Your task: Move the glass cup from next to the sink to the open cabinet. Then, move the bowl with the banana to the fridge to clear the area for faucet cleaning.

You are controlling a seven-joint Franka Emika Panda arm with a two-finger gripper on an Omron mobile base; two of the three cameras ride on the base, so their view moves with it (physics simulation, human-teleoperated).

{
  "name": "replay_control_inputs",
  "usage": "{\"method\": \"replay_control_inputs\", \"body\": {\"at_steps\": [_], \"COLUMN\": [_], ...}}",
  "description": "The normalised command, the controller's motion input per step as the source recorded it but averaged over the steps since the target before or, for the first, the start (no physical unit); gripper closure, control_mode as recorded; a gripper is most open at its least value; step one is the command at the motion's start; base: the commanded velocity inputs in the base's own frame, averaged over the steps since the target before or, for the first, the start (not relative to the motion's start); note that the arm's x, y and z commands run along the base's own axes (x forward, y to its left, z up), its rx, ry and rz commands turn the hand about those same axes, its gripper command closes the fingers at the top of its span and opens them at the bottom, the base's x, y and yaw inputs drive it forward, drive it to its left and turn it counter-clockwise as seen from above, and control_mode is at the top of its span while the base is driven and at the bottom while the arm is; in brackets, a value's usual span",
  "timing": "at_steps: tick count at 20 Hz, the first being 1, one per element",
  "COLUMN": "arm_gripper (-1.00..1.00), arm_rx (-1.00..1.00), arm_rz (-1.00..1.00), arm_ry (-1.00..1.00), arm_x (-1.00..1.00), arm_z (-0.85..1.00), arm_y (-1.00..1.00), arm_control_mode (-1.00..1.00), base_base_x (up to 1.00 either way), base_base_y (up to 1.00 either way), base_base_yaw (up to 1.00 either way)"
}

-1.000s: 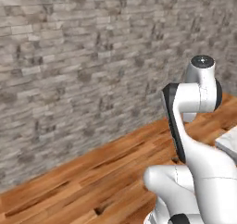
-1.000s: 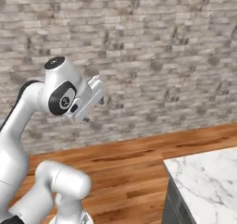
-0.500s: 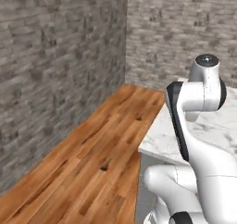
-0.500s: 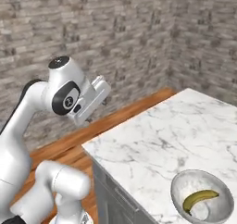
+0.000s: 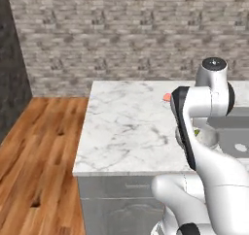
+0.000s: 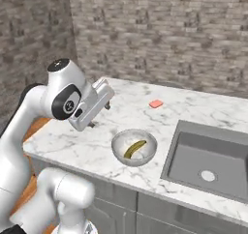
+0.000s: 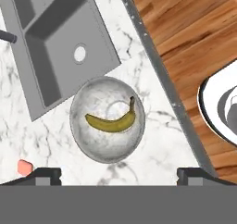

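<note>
A grey bowl (image 6: 119, 149) holding a yellow banana (image 6: 135, 148) stands on the white marble counter (image 6: 72, 146), just left of the sink (image 6: 213, 155). My gripper (image 6: 99, 116) hangs open and empty above the counter, left of the bowl and higher than it. Looking down from the hand, the bowl (image 7: 92, 144) with the banana (image 7: 111, 122) lies straight ahead between my two fingertips (image 7: 44, 174). From the left base camera my own arm hides most of the bowl (image 5: 209, 137). The glass cup, the open cabinet and the fridge are out of view.
A small red block (image 6: 156, 103) lies on the counter behind the bowl. The grey sink (image 7: 60, 42) has a dark faucet (image 7: 7, 35) at its far side. A brick wall (image 5: 121, 30) backs the counter, and wooden floor (image 5: 34, 151) runs off the counter's left end.
The whole picture has swung: the base has turned from the wall and floor toward the counter, so bowl, sink and red block have come into view. The arm's pose and open gripper look unchanged.
</note>
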Motion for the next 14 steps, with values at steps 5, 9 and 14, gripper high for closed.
{"method": "replay_control_inputs", "body": {"at_steps": [5,9,14], "arm_gripper": [-1.0,-1.0,-1.0], "arm_rx": [0.0,0.0,0.0], "arm_rz": [0.0,0.0,0.0], "arm_ry": [0.0,0.0,0.0], "arm_x": [0.0,0.0,0.0], "arm_z": [0.0,0.0,0.0], "arm_y": [0.0,0.0,0.0], "arm_control_mode": [1.0,1.0,1.0], "base_base_x": [-0.28,0.03,0.44], "base_base_y": [-0.72,-0.64,-0.31], "base_base_yaw": [-0.64,-0.25,0.0]}}
